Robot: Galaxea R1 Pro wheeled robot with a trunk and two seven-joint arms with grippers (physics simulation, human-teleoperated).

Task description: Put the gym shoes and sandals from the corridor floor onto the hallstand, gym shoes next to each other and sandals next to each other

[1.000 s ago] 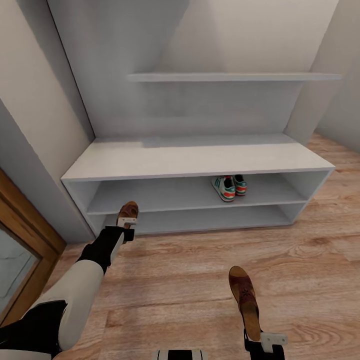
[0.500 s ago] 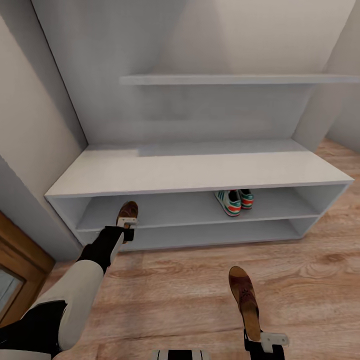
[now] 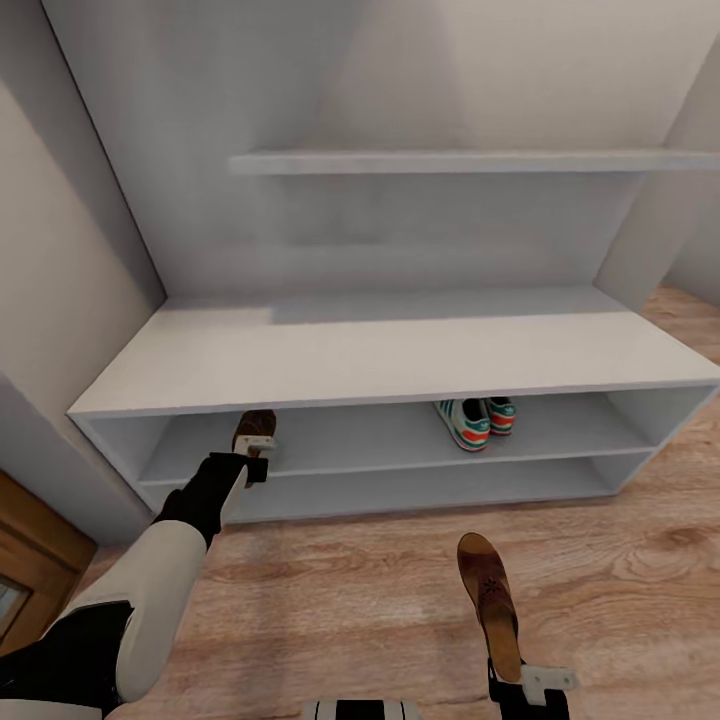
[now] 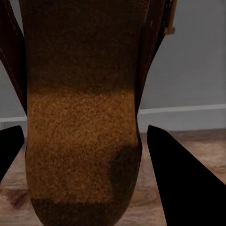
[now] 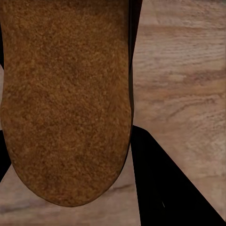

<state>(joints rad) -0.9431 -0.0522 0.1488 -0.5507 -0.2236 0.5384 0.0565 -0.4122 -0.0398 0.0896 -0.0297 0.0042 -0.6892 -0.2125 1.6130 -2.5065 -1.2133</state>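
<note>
Your left gripper (image 3: 256, 443) clamped on one sandal (image 3: 256, 421) at the hallstand's (image 3: 380, 355) upper open shelf edge, your right gripper (image 3: 528, 682) gripping the other sandal (image 3: 488, 598) above the corridor floor (image 3: 380, 590), two gym shoes (image 3: 475, 418) side by side on that shelf

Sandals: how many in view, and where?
2. One sandal is held in the left gripper at the hallstand's upper open shelf; the other sandal is held in the right gripper above the floor.
</note>
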